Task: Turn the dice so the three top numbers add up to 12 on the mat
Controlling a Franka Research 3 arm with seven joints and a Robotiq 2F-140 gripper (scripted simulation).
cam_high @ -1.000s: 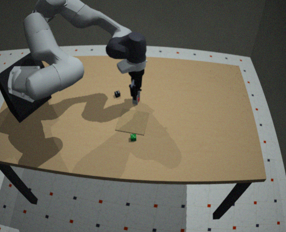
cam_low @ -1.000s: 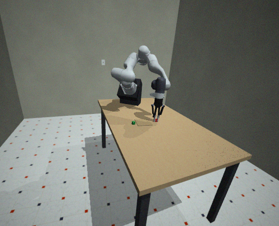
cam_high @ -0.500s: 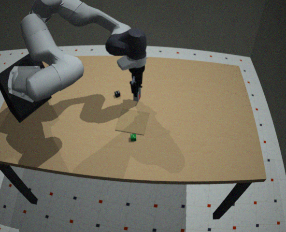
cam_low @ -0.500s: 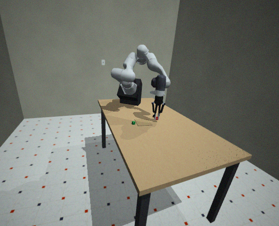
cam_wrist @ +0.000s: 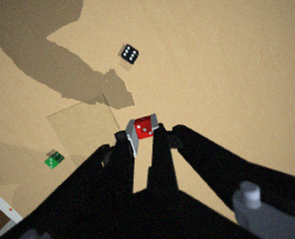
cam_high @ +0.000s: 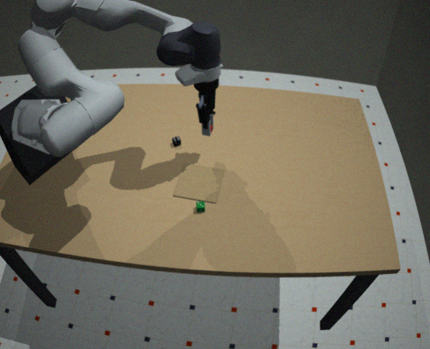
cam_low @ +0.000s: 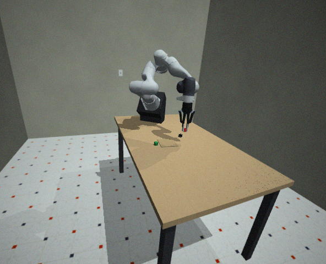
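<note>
Above the wooden table [cam_high: 301, 169] [cam_low: 202, 170] [cam_wrist: 227, 65], the red die [cam_high: 211, 128] [cam_low: 185, 130] [cam_wrist: 144, 128] is gripped between the two fingers of the gripper [cam_high: 208, 129] [cam_low: 185, 129] [cam_wrist: 145, 124]. By the table, the black die [cam_high: 176, 141] [cam_low: 180, 135] [cam_wrist: 130, 54] and the green die [cam_high: 200, 206] [cam_low: 156, 143] [cam_wrist: 53, 159] are supported, both outside the thin mat [cam_high: 198, 184] [cam_low: 168, 143] [cam_wrist: 83, 124]; just beside its edge, the green one is seen.

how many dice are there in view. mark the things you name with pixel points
3: a red die with white pips [cam_high: 211, 129] [cam_low: 185, 130] [cam_wrist: 145, 128] between the gripper's fingers, a black die with white pips [cam_high: 176, 141] [cam_low: 180, 135] [cam_wrist: 130, 54] on the table beyond the mat, and a green die [cam_high: 200, 206] [cam_low: 156, 143] [cam_wrist: 53, 159] beside the thin tan square mat [cam_high: 198, 184] [cam_low: 168, 143] [cam_wrist: 80, 124].
</note>
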